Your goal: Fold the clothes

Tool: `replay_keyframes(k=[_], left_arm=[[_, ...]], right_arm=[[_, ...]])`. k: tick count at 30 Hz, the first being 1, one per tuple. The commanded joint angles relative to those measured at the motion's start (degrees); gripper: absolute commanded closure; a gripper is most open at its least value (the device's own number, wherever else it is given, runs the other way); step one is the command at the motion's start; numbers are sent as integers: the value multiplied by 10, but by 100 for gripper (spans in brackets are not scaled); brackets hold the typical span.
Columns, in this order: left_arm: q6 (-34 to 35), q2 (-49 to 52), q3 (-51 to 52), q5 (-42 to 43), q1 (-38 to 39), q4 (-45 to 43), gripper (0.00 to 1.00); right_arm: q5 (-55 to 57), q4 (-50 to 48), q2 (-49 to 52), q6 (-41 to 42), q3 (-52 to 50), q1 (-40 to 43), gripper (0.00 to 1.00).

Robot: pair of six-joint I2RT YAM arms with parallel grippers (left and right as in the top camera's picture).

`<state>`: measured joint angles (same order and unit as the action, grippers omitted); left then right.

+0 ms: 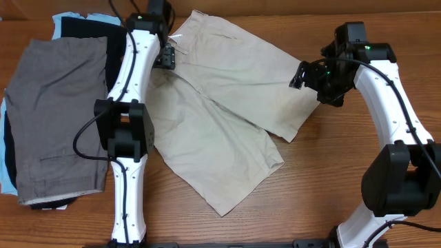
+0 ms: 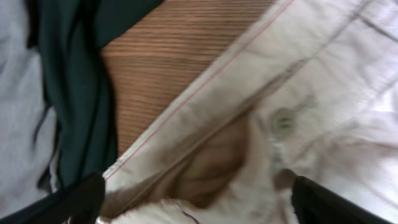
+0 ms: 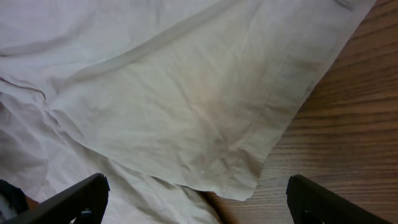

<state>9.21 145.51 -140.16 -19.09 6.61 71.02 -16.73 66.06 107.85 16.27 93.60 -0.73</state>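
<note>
Two-arm job. Treating the khaki shorts (image 1: pixel 220 117) as light, soft and limp: draping and creasing freely, holding no shape unaided, probably sliding easily over the wooden table (image 1: pixel 310 200). Finding them lying opened flat, waist at their far left end, both legs splaying toward the near right.

Judging the waistband (image 2: pixel 205 87) and the stitched leg hem (image 3: pixel 280 124) to be the best holds, as doubled, firmer cloth less likely to slip from the pads than a single layer. Steering clear of the button (image 2: pixel 283 121) when pinching. Expecting the unsupported middle to sag on lifting, so planning for a hold at both ends.

Noting the grey shorts (image 1: pixel 58 110), stacked over a black piece (image 1: pixel 89 27) and a light-blue piece (image 1: pixel 69 15), just beside the khaki shorts on their left.

Positioning the left gripper (image 1: pixel 165 56) over the waistband of the khaki shorts, near the button; holding the jaws spread wide, gripping nothing. Positioning the right gripper (image 1: pixel 300 74) above the inner hem corner of the farther leg; holding the jaws equally wide, also empty. Being unable to tell, from either wrist view, whether any fingertip is touching the cloth.
</note>
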Motion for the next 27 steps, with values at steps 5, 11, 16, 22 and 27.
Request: replay_keyframes(k=[5, 11, 16, 22, 27], left_arm=[[46, -26, -109, 28, -27, 107, 0], [45, -71, -273, 60, -27, 219, 0], [35, -129, -329, 73, -19, 258, 1], [6, -187, -329, 91, -15, 258, 0], [6, -200, -329, 101, -16, 258, 0]], right_arm=[[-5, 26, -41, -2, 1, 3, 5], [10, 112, -70, -17, 0, -12, 5], [12, 126, -70, -17, -40, -55, 5], [12, 45, -70, -17, -179, -108, 7], [5, -54, -70, -17, -283, -136, 17]])
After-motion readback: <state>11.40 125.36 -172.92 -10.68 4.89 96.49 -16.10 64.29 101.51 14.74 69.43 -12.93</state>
